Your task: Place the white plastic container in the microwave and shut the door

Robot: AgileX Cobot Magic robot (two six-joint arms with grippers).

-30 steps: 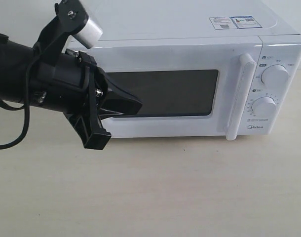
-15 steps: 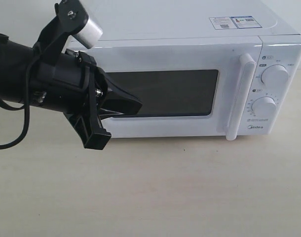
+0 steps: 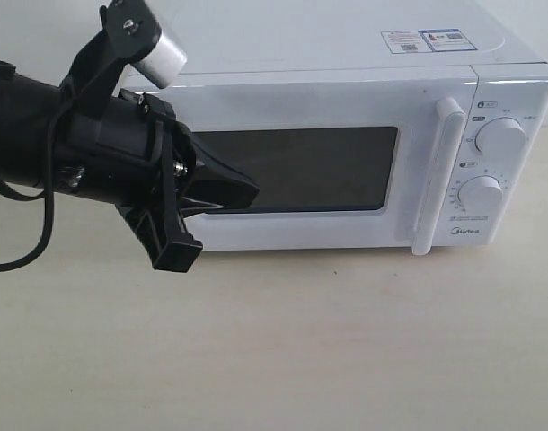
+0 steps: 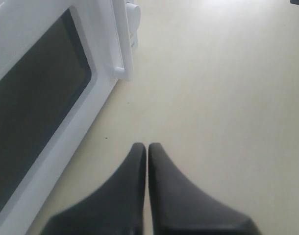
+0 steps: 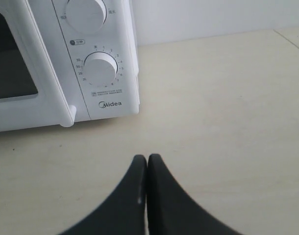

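Ext: microwave [image 3: 346,108] at table [image 3: 346,359] rear edge; door [image 3: 301,232] shut. No container in view; dark window [image 3: 328,171] hides cavity. L gripper [image 3: 255,190] jaws pressed together, empty, before door's left part.
L wrist: tips off door, above table.
R wrist: R gripper [image 5: 147,159] jaws together, empty, above table before dials [image 5: 99,68].
Est.: closing step looks done; next, if anything, arms pull clear w/o catching handle [image 3: 440,175].

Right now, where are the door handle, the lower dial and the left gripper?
Door handle [image 3: 436,175]: exterior view, middle of the white bar.
Lower dial [image 3: 480,193]: exterior view, centre of the knob.
Left gripper [image 4: 147,145]: left wrist view, between its closed fingertips.
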